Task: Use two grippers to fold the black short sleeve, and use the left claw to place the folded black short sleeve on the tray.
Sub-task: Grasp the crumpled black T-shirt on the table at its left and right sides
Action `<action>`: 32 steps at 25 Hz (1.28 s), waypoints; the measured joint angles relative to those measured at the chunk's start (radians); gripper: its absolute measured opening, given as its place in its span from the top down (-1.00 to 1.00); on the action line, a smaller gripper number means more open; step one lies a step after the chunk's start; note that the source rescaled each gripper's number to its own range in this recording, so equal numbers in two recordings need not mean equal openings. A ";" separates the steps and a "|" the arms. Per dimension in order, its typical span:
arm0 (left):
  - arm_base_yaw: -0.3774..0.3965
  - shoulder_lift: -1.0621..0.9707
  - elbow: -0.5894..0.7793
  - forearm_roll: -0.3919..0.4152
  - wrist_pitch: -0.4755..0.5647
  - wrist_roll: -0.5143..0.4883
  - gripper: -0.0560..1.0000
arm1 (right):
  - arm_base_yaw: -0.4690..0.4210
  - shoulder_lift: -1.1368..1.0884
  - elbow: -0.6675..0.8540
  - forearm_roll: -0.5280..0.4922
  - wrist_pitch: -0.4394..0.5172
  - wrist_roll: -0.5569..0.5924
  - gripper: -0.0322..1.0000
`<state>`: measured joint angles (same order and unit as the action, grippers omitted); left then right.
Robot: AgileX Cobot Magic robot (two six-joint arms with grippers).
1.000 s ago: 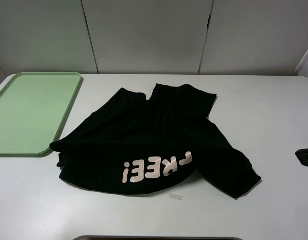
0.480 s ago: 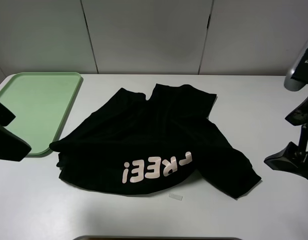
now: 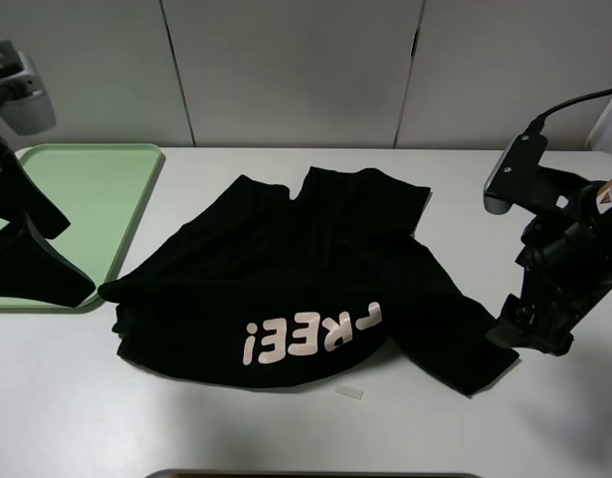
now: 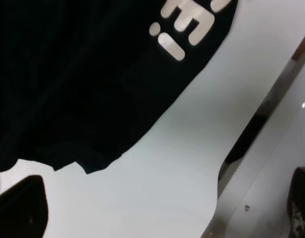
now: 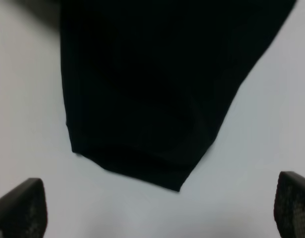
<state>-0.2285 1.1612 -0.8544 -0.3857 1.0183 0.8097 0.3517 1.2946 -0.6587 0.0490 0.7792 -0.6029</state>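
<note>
Black and spread wide at the right gripper (image 5: 157, 210): shows one fingertip (image 5: 18, 208) at each side of the wrist view, with nothing between them but bare white table (image 3: 485, 428). Hangs well above the table near the sleeve end of the black shirt (image 3: 286, 269), gripping none of it. Stands wide too at the left gripper (image 3: 47, 279), holding nothing; shows both fingers in its wrist view, one close to the hem. Hovers over the near corner of the pale green tray (image 3: 77, 199), just beside the shirt's edge. Lies rumpled and unfolded mid-table, beside the tray and not on it, with pink lettering (image 3: 310, 334) upside down along the near hem. Has a small clear slip (image 3: 349, 392) on the table just in front of that hem.
</note>
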 joint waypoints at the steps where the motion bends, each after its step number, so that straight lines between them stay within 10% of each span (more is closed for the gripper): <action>1: 0.000 0.013 0.000 0.000 -0.004 0.010 -0.93 | 0.000 0.020 0.000 -0.008 -0.006 -0.016 -1.00; 24: 0.000 0.222 0.000 0.001 -0.065 0.216 -0.93 | 0.016 0.334 0.000 -0.033 -0.270 -0.216 -0.98; 27: 0.000 0.233 0.000 0.002 -0.074 0.220 -0.93 | 0.049 0.343 0.000 -0.035 -0.290 -0.232 -0.32; 30: 0.000 0.236 0.000 0.002 -0.080 0.236 -0.93 | 0.068 0.343 0.000 -0.063 -0.303 -0.237 0.78; 32: 0.000 0.236 0.000 0.002 -0.080 0.244 -0.93 | 0.070 0.343 0.000 -0.082 -0.303 -0.237 0.94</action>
<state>-0.2285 1.3975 -0.8548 -0.3835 0.9378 1.0536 0.4220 1.6374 -0.6589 -0.0326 0.4758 -0.8400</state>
